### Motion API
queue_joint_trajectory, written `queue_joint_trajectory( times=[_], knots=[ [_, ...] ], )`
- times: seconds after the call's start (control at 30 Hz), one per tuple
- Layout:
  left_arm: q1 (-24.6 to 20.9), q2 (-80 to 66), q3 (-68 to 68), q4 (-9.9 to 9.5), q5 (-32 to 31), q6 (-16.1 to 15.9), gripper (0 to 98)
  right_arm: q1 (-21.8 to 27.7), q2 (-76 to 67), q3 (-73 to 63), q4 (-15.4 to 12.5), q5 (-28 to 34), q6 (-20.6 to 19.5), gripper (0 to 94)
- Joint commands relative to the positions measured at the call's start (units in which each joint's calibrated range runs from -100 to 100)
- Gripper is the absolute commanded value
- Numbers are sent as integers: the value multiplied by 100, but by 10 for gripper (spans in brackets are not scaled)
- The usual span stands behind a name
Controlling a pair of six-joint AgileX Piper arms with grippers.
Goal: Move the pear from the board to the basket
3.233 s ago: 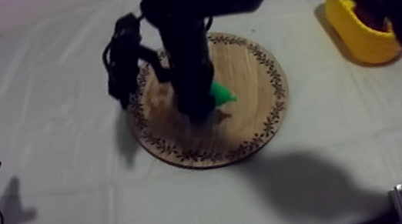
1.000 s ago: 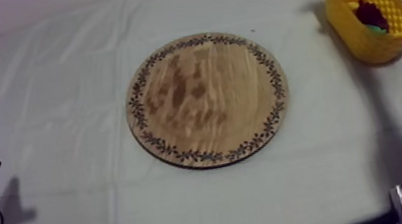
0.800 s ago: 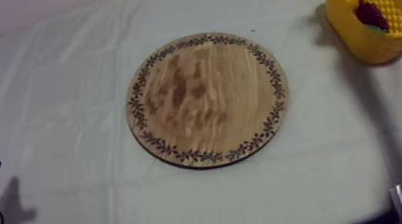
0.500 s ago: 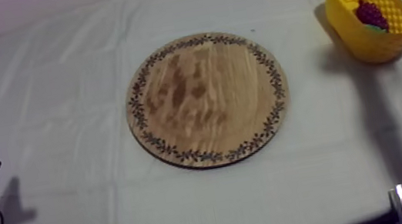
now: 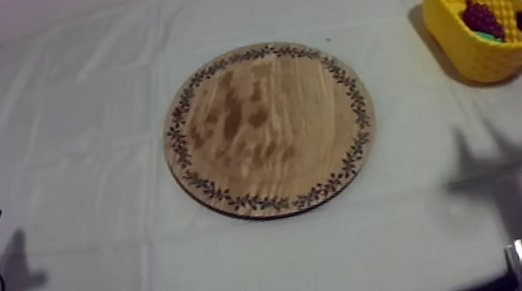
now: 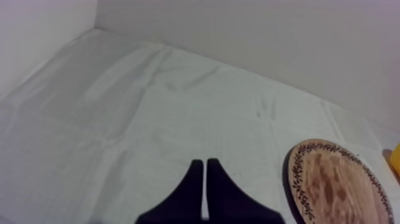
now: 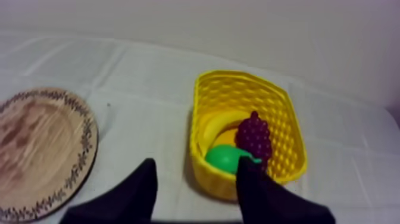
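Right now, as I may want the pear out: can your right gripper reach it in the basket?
Likely yes: the right gripper is open close by the basket, and the pear lies uncovered at the near end, grapes next to it.

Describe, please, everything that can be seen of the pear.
The pear is bright green, smooth and glossy, like plastic, with a thin stem at one end. It lies on its side inside the yellow basket. The bunch of grapes seems to sit against it; the banana lies just behind it.
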Motion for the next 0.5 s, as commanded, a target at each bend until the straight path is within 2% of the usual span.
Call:
queue_joint_trajectory(
  times=[0.0,0.27,0.47],
  knots=[
    [1,0,0,-2,-1,-1,1,4,-1042,715,-298,-38,330,328],
    [1,0,0,-2,-1,-1,1,-21,-2137,1814,-882,135,746,112],
    [1,0,0,-2,-1,-1,1,-81,-2561,2000,-862,650,574,30]
  ],
)
